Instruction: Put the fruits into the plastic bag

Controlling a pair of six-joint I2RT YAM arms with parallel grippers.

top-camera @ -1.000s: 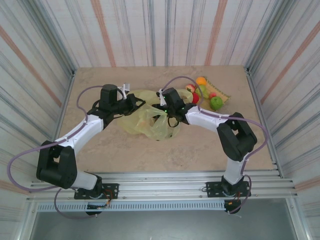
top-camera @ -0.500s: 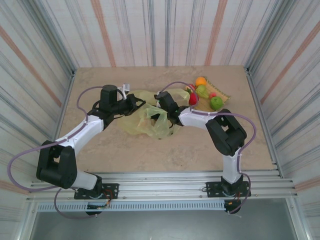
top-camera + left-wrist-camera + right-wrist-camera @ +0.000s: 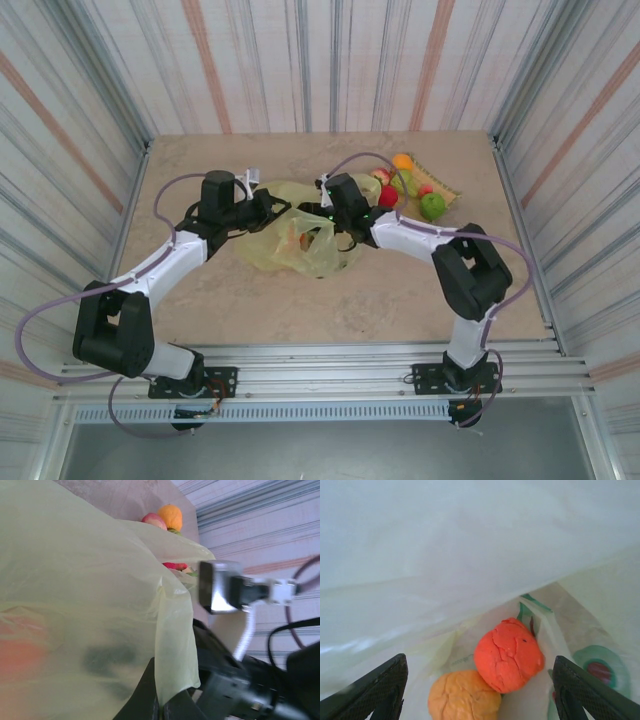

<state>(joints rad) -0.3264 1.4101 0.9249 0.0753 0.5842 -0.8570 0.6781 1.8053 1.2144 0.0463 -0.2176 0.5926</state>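
Observation:
The yellow-green plastic bag [image 3: 290, 245] lies mid-table, and its film [image 3: 75, 605] covers much of the left wrist view. My left gripper [image 3: 272, 206] [image 3: 161, 700] is shut on a fold of the bag's edge. My right gripper [image 3: 323, 228] [image 3: 479, 658] is inside the bag's mouth, jaws wide open and gripping nothing. Beyond its fingers [image 3: 375, 690] a red-orange fruit [image 3: 509, 655] and an orange fruit [image 3: 464, 696] lie side by side in the bag. More fruits sit at the back right: orange [image 3: 402, 161], green [image 3: 432, 205], red [image 3: 388, 196].
The tan woven mat [image 3: 447, 186] under the loose fruits lies near the back right corner. Striped walls close the table on three sides. The right arm's wrist [image 3: 220, 587] hangs close beside my left gripper. An open stretch of table [image 3: 300, 300] lies in front of the bag.
The right gripper's jaws have spread wider inside the bag, and a red-orange fruit now shows through the film. The left arm has held still.

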